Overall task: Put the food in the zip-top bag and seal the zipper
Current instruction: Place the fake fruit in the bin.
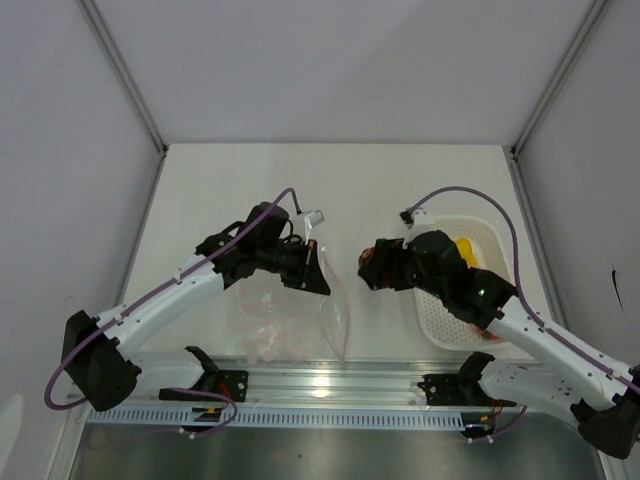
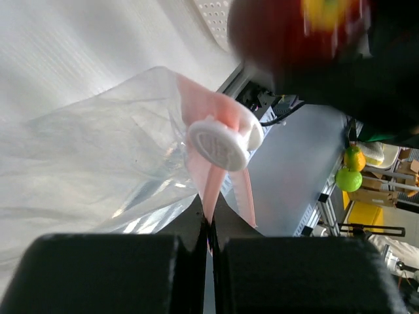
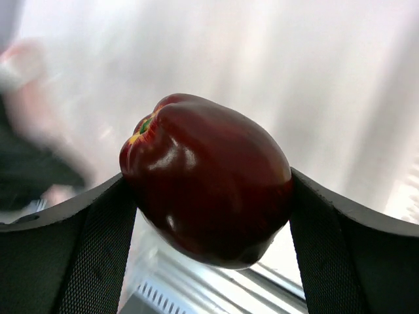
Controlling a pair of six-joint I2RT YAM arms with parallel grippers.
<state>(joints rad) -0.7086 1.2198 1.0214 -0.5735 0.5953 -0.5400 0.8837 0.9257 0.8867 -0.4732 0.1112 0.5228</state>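
Note:
The zip-top bag lies clear and crumpled on the table between the arms. My left gripper is shut on its pink zipper and lifts that edge, with the white slider just above the jaws. A dark red piece of food sits squeezed between the fingers of my right gripper. That gripper hovers right of the raised bag edge, a short gap away. A yellow piece and an orange-red piece lie in the basket, partly hidden by the right arm.
A white perforated basket stands at the right, under the right arm. A metal rail with the arm bases runs along the near edge. White walls enclose the table on three sides.

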